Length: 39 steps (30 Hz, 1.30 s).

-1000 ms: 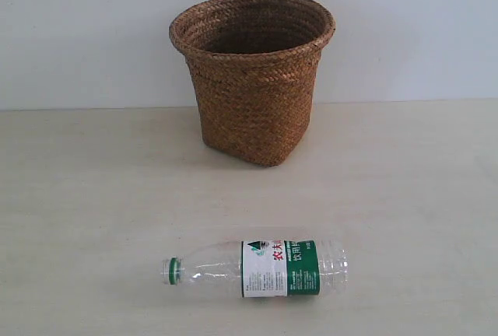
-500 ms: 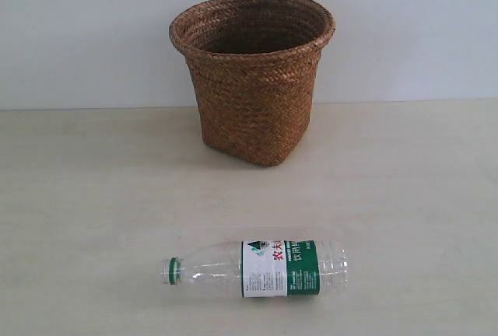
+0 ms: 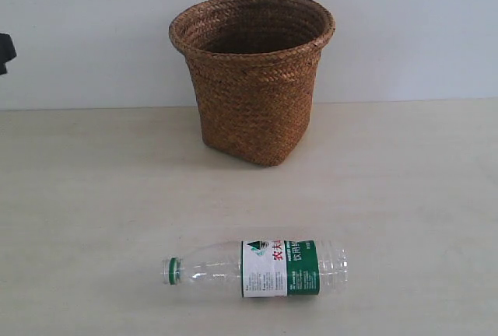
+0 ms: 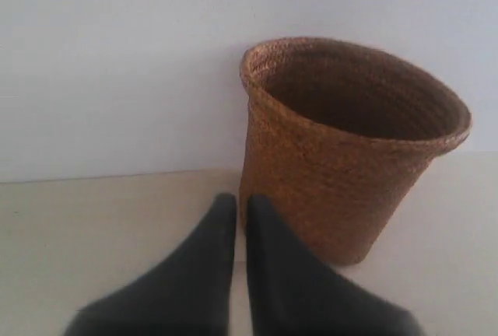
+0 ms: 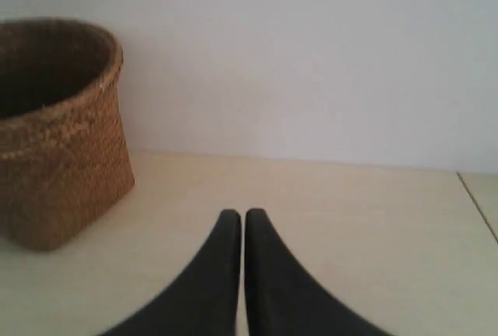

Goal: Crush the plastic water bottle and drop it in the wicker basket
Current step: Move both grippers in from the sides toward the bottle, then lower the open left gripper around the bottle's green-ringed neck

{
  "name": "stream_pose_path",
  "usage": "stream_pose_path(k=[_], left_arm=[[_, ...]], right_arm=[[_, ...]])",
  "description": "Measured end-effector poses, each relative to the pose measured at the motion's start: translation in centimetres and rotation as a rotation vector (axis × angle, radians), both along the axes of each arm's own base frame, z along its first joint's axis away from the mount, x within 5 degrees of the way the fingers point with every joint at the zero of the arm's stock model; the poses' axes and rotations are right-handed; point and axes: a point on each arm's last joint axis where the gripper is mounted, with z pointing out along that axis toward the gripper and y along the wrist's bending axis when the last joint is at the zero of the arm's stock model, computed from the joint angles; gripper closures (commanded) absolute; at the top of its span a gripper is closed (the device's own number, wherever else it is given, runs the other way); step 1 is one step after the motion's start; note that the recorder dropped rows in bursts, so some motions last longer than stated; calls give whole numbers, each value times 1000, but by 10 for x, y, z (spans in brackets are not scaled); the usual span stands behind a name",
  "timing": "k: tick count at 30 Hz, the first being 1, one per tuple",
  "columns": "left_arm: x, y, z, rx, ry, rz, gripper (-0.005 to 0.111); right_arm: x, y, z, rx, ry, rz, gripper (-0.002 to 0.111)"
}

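Because the bottle [image 3: 257,268] lies on its side near the front edge of the table [image 3: 93,196], round and with its cap [image 3: 173,271] on, it may roll away when pressed, and the trapped air may resist crushing. The basket [image 3: 250,110] stands upright near the back edge. Only the exterior view shows the bottle; the wrist views show the left gripper [image 4: 241,200] and right gripper [image 5: 237,213], both closed and empty.

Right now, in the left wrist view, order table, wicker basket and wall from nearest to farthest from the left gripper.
1. The table, below the left gripper, and wicker basket, just ahead: too close to call.
2. The wall, behind the basket, farthest.
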Motion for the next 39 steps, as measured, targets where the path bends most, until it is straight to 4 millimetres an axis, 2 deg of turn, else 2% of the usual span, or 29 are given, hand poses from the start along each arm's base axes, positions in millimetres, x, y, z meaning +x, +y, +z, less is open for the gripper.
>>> stream_pose_path(k=[3,8,9,11,13,15,17,18,21,23,24,26,29,31,32,34,39], left_arm=[[14,-2,-4,82,36,-25,102],[39,5,-4,376,25,-8,102],[42,8,-2,460,1,15,102],[46,29,3,807,-45,162,102],[43,54,10,1054,-2,383,102],[37,68,10,1037,91,540,102],[31,71,2,889,196,579,102],[29,67,-6,768,278,558,102],[25,53,-21,595,407,419,102],[23,39,-29,553,464,246,102],[21,29,-32,562,473,103,102],[19,14,-33,508,465,-29,102],[13,-13,-31,554,379,-289,102],[6,-41,-28,569,286,-472,102],[5,-47,-27,585,265,-516,101],[2,-63,-28,621,241,-607,94],[1,-92,-42,707,259,-780,51]], right_arm=[[12,2,-3,-45,104,33,108],[35,13,-14,-71,245,173,108],[36,15,-15,-83,249,202,108],[37,21,-15,-97,237,263,108],[35,30,-14,-134,221,327,108],[34,37,-14,-164,213,377,108],[32,42,-15,-174,218,407,108],[31,45,-16,-176,225,424,108],[28,51,-17,-185,244,467,108],[25,57,-18,-192,251,502,108],[24,60,-19,-196,256,523,108],[24,64,-21,-199,268,544,108],[24,72,-27,-211,303,593,108],[27,84,-37,-222,356,656,108],[28,89,-41,-225,373,675,108],[31,98,-49,-232,408,711,108],[42,119,-62,-238,527,799,108]])
